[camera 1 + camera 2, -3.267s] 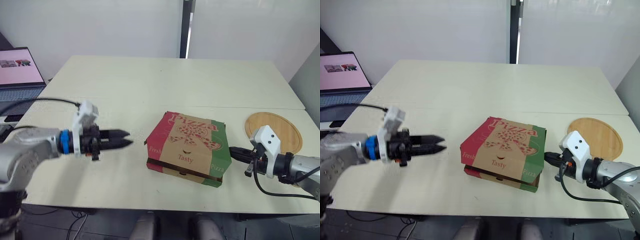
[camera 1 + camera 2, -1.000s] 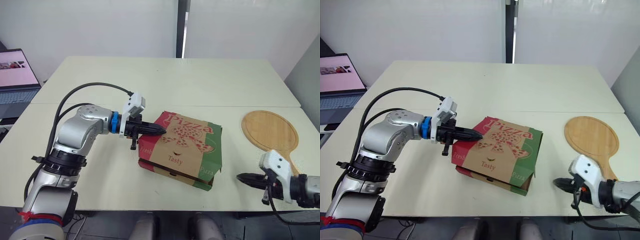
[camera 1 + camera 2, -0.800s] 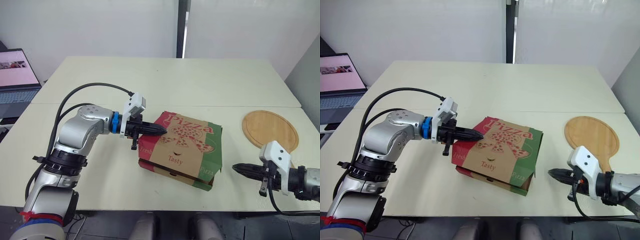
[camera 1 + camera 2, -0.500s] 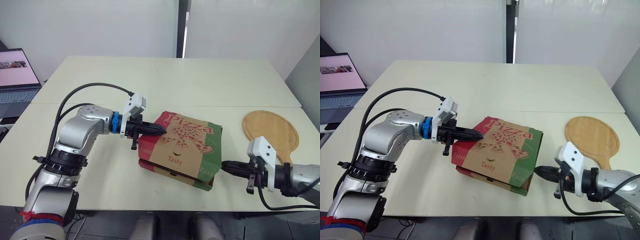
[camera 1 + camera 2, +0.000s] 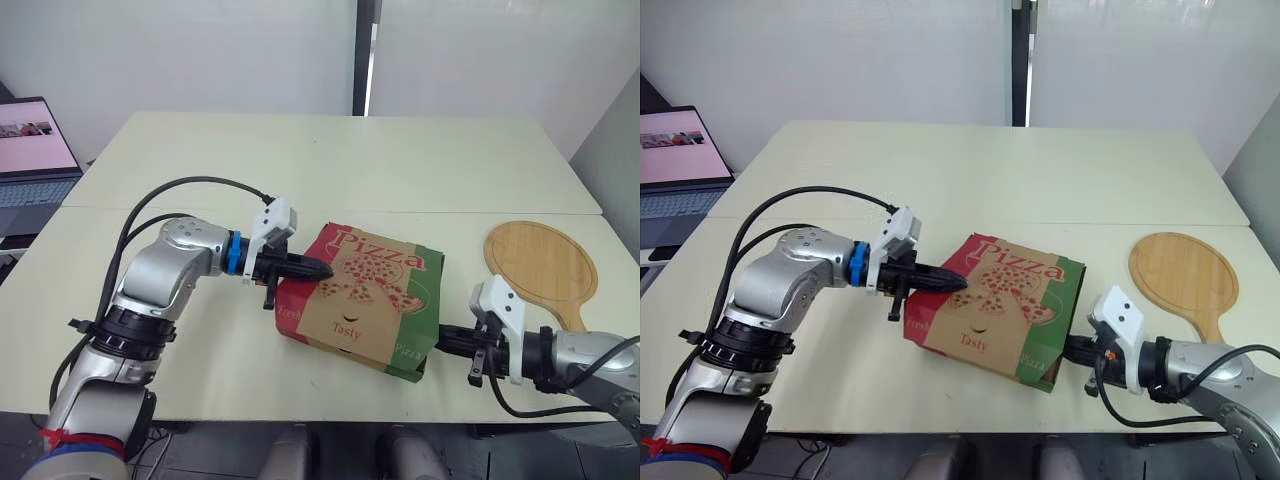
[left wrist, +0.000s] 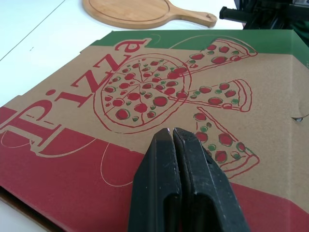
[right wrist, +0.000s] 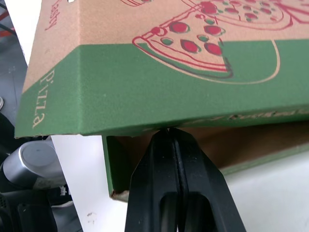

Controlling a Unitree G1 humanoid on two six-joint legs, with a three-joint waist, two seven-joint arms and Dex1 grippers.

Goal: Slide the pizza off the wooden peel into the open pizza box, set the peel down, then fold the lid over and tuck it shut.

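Observation:
The pizza box (image 5: 365,305) lies on the table with its printed lid (image 6: 145,92) folded over. My left gripper (image 5: 322,268) is shut and its fingertips rest on the lid's left part, seen close in the left wrist view (image 6: 173,137). My right gripper (image 5: 441,336) is shut, its tips at the box's right side just under the lid's green edge (image 7: 145,92), where a gap to the box wall shows. The round wooden peel (image 5: 541,266) lies flat on the table to the right of the box.
A laptop (image 5: 35,158) with a lit screen sits beyond the table's far left corner. A seam (image 5: 480,213) between two tabletops runs behind the box. Black cables hang off both arms.
My right gripper has moved left along the table up to the box's right side. The left gripper has pushed the lid down and the box's front has dropped a little.

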